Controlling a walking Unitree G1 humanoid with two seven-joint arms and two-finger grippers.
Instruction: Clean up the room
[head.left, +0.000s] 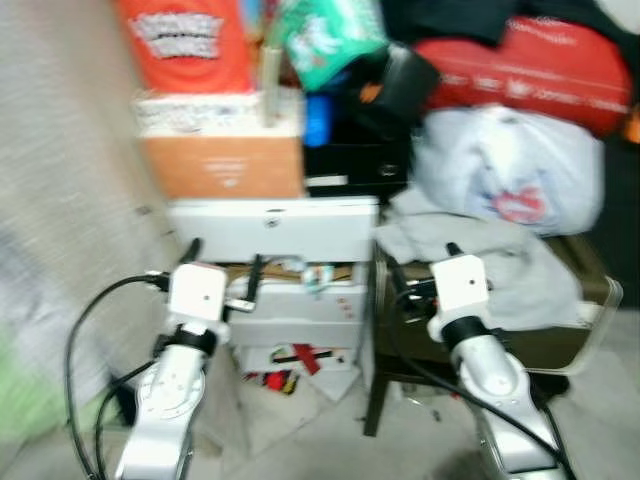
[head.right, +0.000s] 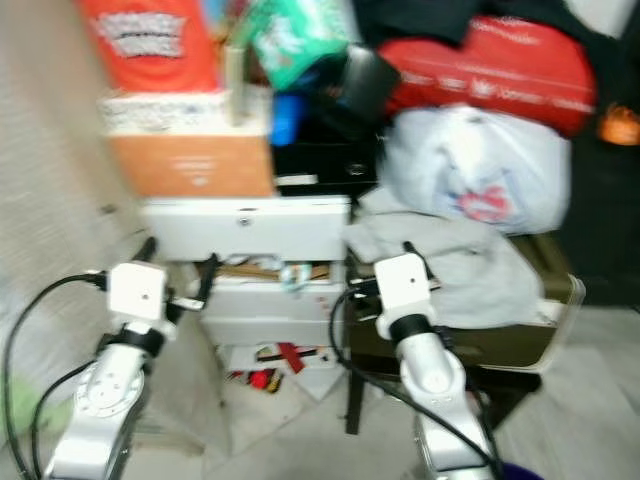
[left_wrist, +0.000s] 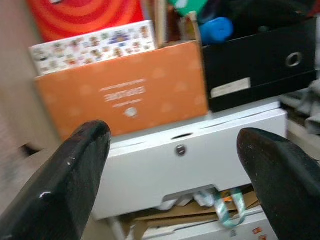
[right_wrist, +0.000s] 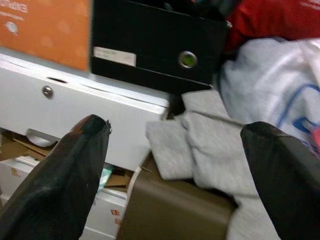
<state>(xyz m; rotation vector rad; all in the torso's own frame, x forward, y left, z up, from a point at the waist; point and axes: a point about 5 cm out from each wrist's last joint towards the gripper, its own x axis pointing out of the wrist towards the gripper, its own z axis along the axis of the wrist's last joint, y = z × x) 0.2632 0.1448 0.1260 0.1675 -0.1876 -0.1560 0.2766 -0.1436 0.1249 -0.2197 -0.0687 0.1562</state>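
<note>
We face a messy pile of boxes.
Our left gripper (left_wrist: 172, 165) and right gripper (right_wrist: 175, 165) hang with jaws spread, near the white drawer (head.left: 272, 227) and grey cloth (right_wrist: 200, 150).

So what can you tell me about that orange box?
The orange box looks like cardboard, with small pale print on its front that reads upside down in the left wrist view. It sits on top of the white drawer unit, right beside the black box. A white patterned box lies on top of it. It sits level, and it looks closed.
</note>
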